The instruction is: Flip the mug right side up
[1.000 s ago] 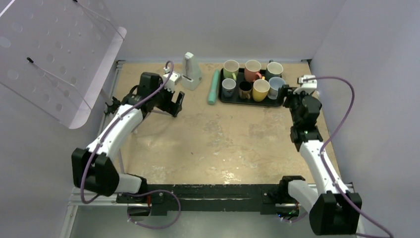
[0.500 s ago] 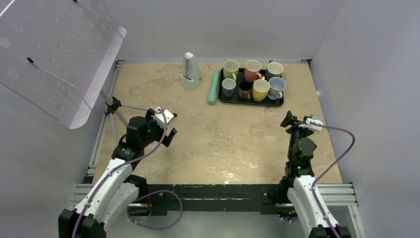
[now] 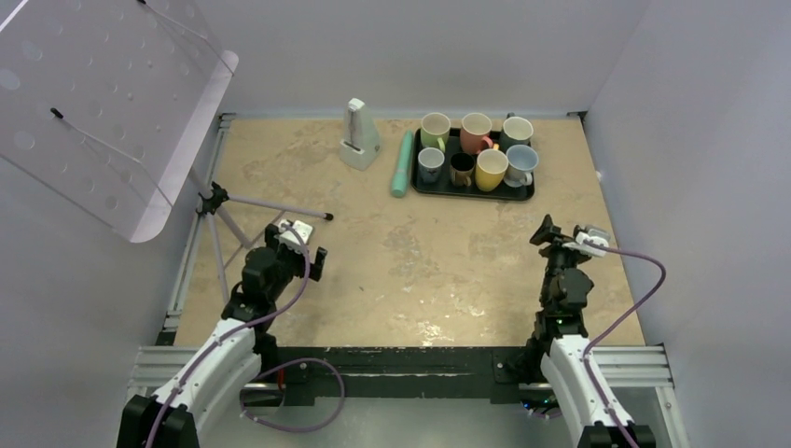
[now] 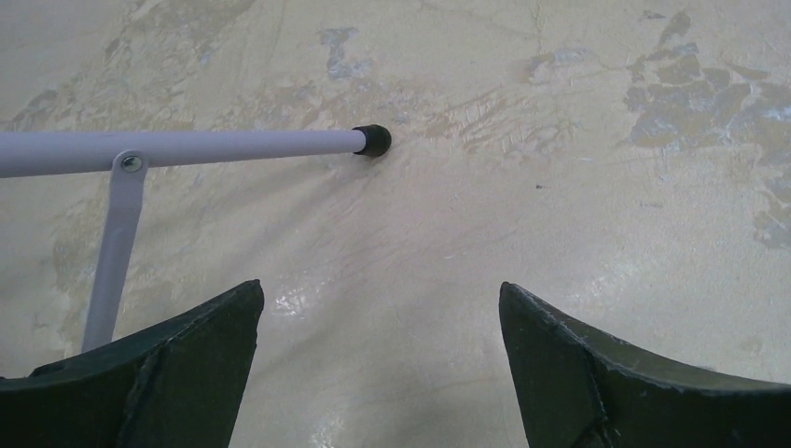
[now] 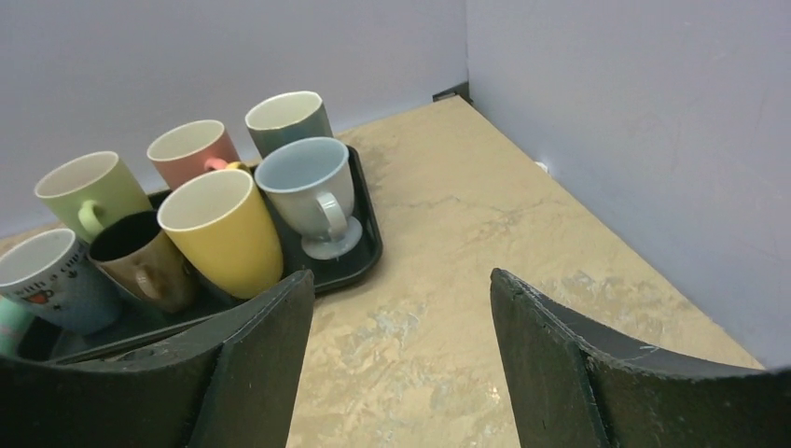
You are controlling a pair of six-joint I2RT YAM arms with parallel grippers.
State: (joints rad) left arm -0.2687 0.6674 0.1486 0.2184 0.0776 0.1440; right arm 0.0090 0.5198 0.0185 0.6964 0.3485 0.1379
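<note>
Your right gripper (image 5: 401, 289) hung with its jaws wide apart and nothing between them, well above the table (image 5: 485, 233) and well short of the tray (image 5: 371, 245). Your left gripper (image 4: 381, 299) was spread even wider above bare tabletop, near the tripod leg (image 4: 187, 142) and its black foot (image 4: 373, 140). Only the fingertips showed in either wrist view; the frame cut off the rest. The mugs (image 3: 492, 168) stood together on the tray at the table's far edge, right of centre, all seven mouth up. The yellow mug (image 5: 224, 229) and pale blue mug (image 5: 308, 187) were plain to see. So was the printed mug (image 5: 51, 280).
</note>
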